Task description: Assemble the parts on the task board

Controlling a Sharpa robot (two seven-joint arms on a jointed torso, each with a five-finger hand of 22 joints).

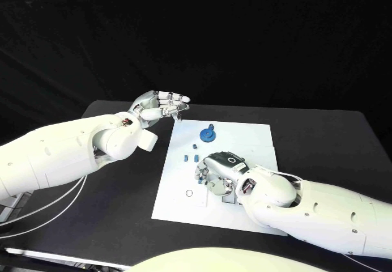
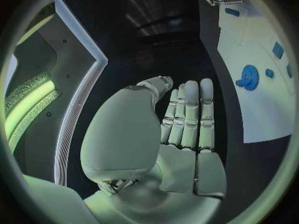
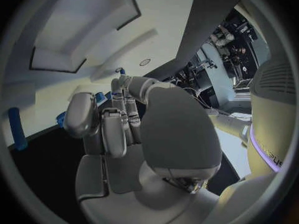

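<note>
- Two hands in frame: left hand (image 1: 161,105) was raised off the far-left corner of the task board (image 1: 245,141), fingers straight and side by side, holding nothing.
- Right hand (image 1: 219,170) was palm-down over the board's middle, fingers bent toward the surface; couldn't tell whether it gripped a part.
- One blue gear (image 1: 208,134) lay on the board's far half, clear of both hands.
- About four small blue parts (image 1: 194,148) sat between the gear and the right hand; exact count unclear.
</note>
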